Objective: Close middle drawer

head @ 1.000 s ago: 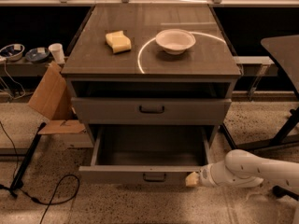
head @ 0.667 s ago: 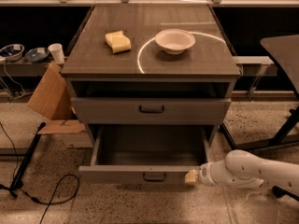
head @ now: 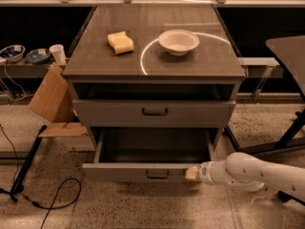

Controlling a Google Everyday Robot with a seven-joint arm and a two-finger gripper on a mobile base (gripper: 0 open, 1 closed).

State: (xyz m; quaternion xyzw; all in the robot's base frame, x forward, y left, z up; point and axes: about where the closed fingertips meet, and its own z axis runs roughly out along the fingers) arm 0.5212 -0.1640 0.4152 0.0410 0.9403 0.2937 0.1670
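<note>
The middle drawer is pulled out of the grey cabinet, and its deep box looks empty. It has a low flat front panel with a small dark bar handle. Above it, the taller top drawer is closed. The lowest drawer is hidden under the open one. My gripper, on the end of the white arm coming in from the right, sits against the right end of the middle drawer's front panel.
A white bowl and a yellow sponge sit on the cabinet top. A cardboard piece, a tripod leg and cables are on the left. A dark table with legs stands on the right.
My gripper has moved forward and slightly left against the front panel. The middle drawer has slid a little way into the cabinet.
</note>
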